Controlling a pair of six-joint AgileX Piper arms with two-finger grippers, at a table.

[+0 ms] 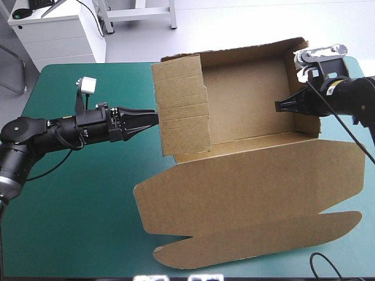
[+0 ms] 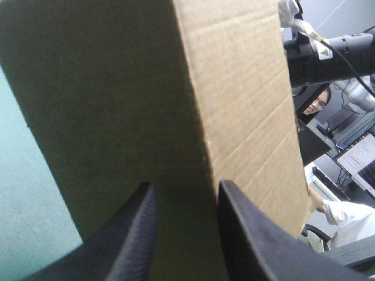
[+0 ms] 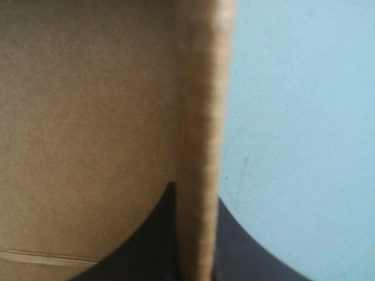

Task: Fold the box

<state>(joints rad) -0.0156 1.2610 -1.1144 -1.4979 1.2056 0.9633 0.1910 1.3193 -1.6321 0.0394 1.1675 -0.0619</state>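
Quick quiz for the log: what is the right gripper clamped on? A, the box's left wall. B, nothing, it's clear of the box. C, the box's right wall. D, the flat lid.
C: in the right wrist view a raised wall of the box runs edge-on between the black fingers, and the high view puts the right gripper at the right wall, away from the flat lid.

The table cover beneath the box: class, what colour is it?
The cover is plain teal-green, best seen in the high view.
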